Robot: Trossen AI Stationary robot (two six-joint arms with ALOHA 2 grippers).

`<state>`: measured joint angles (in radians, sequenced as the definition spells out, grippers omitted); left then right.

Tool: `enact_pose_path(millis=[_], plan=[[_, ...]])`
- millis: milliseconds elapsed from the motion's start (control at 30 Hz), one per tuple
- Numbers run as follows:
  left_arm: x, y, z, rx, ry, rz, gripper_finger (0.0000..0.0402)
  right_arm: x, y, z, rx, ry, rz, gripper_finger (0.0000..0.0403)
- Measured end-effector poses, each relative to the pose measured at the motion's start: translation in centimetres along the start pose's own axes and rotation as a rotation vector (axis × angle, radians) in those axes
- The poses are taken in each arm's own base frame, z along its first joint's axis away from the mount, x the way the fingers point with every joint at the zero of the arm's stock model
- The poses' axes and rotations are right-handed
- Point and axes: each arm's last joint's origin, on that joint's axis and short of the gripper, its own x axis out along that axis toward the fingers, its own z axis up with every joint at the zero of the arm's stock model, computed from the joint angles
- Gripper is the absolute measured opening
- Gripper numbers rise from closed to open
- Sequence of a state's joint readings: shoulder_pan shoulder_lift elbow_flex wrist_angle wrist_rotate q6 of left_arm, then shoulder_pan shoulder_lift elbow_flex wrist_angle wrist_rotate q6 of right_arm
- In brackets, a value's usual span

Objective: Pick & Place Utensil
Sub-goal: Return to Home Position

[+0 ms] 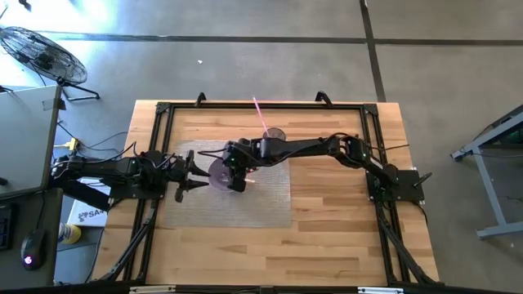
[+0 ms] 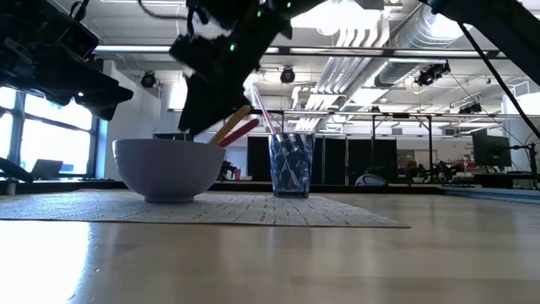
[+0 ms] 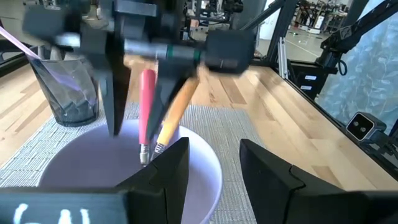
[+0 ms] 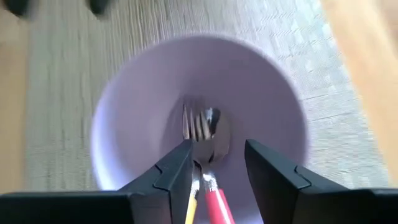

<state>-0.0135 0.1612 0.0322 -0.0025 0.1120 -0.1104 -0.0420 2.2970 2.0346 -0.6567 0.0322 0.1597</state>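
A light purple bowl [image 1: 214, 170] [image 2: 169, 169] [image 4: 124, 112] stands on a grey woven mat [image 1: 261, 204]. My right gripper [image 1: 237, 175] [image 2: 215, 101] [image 4: 217, 162] reaches over the bowl from the table's right, open at two utensils: a red-handled spoon [image 3: 147, 106] [image 4: 219, 140] and a yellow-handled fork [image 3: 175, 115] [image 4: 194, 127]. Their metal heads are down inside the bowl. My left gripper [image 1: 196, 174] [image 3: 214, 162] is open and waits just left of the bowl, pointing at it. Behind the bowl is a clear glass [image 1: 274, 135] [image 2: 291, 165] [image 3: 65, 87] with a pink straw [image 1: 261, 114]. My right gripper has its two fingers open at both handles, the red one [image 4: 217, 205] and the yellow one [image 4: 190, 208], near their upper parts. The fingers come from above, slanting down. The utensils lean on the rim below, heads in the bowl; whether they touch its bottom, I cannot tell.
The mat covers the table's middle, with bare wood [image 1: 343, 212] to the right and toward the near edge. A black frame [image 1: 163, 110] runs round the table. The glass stands close behind the right arm's wrist.
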Motion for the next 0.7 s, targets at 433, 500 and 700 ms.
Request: enact_pose_path(millis=[433,500,700], plan=[[0.0,0.0,0.0,0.000,0.000,0.000,0.0140,-8.7,4.1,0.3,-0.082,-0.002,-0.045,0.0140],[0.0,0.0,0.0,0.000,0.000,0.000,0.0140,-9.2,5.0,-0.4,-0.109,0.041,-0.051,0.0140],[0.0,0.0,0.0,0.000,0.000,0.000,0.0140,-9.6,7.8,-2.3,-0.196,0.111,-0.127,0.0116]])
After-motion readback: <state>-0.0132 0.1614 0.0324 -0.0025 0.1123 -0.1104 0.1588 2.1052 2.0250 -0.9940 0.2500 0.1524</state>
